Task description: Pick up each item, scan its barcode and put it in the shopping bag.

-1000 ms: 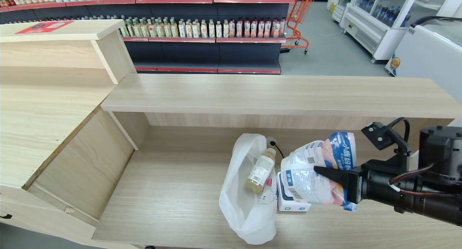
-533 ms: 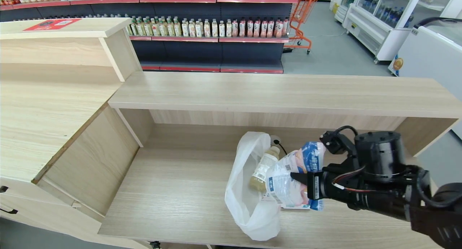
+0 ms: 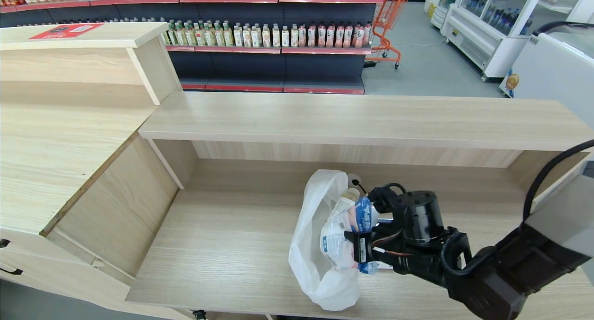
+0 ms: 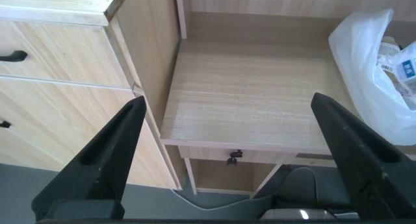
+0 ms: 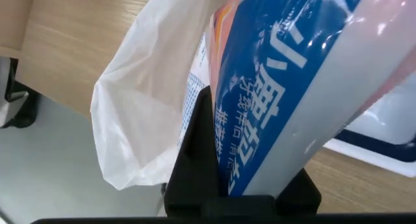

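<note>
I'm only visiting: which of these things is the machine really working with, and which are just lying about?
Part of the job:
- packet, gripped in the right hand
- white shopping bag
- bottle, already inside the bag

Just lying about:
- shelves of drinks
- orange trolley
- glass-door fridges
- red sign on the raised counter

On the lower wooden counter (image 3: 222, 250), the right gripper (image 3: 350, 246) grips a blue, white and pink packet (image 3: 338, 229) at the mouth of the white shopping bag (image 3: 307, 227). A bottle (image 3: 345, 201) lies inside the bag, just behind the packet.
</note>
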